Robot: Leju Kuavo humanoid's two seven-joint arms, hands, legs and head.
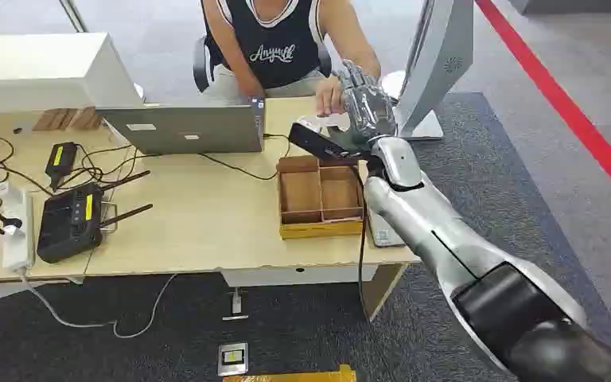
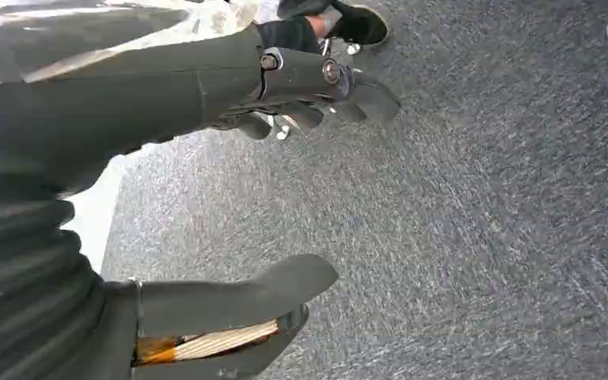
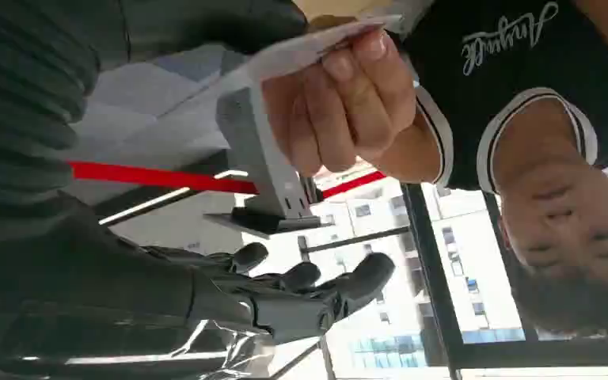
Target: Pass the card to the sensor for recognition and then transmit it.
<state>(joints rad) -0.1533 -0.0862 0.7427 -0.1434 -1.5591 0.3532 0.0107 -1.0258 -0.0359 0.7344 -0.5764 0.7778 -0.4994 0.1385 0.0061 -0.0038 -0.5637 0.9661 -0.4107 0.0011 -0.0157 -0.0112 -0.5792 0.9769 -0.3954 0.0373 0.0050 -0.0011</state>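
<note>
Well, from where I stand the desk (image 1: 207, 215) takes up most of the scene, with the person (image 1: 274, 48) seated at its twelve o'clock side, behind the laptop (image 1: 183, 127). The robot's right arm (image 1: 437, 231) reaches across the three o'clock end, over the wooden box (image 1: 318, 195), with a dark flat camera on its wrist.

I judge this to be the handover. To do it well, the arm should hold steady at this height and close on the card. It should not draw back until the robot plainly has the whole weight.

The right hand (image 1: 366, 103) is raised at about one o'clock from the box. In the right wrist view its fingers (image 3: 309, 289) are spread wide and well apart from the thumb, closed on nothing. The card (image 3: 317, 39) is pinched in the person's hand (image 3: 340, 103). Whether its near edge touches the robot's thumb I cannot tell.

The left hand (image 2: 229, 79) hangs over grey carpet, fingers loosely bent, thumb apart, holding nothing.
</note>
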